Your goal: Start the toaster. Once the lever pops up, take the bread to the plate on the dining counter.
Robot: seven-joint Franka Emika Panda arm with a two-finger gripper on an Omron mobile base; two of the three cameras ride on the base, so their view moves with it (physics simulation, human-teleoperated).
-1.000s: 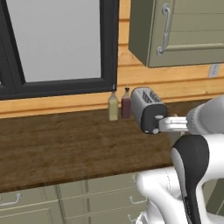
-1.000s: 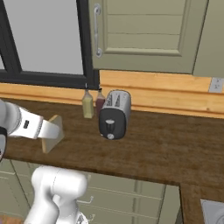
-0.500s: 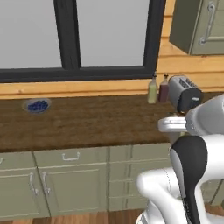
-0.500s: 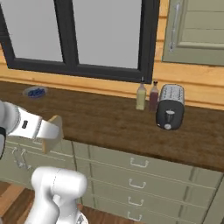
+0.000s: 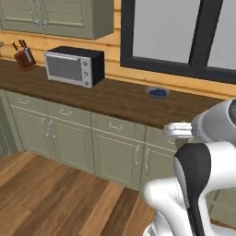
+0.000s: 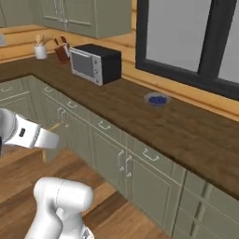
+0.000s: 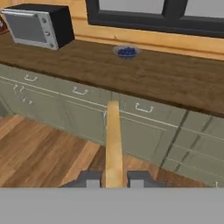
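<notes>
We carry the bread [image 7: 113,144] edge-on, clamped between the fingers of the hand [image 7: 113,178], its long axis running straight out ahead of the hand toward the wall worktop [image 7: 166,78]. The slice hangs over the floor, short of the cabinets, with a microwave [image 5: 73,66] and a small blue dish [image 6: 156,99] on the worktop beyond. The plate and dining counter lie somewhere off-frame, so we judge more driving is needed. Since a second ago the base has swung away: the toaster has left both base views.
</notes>
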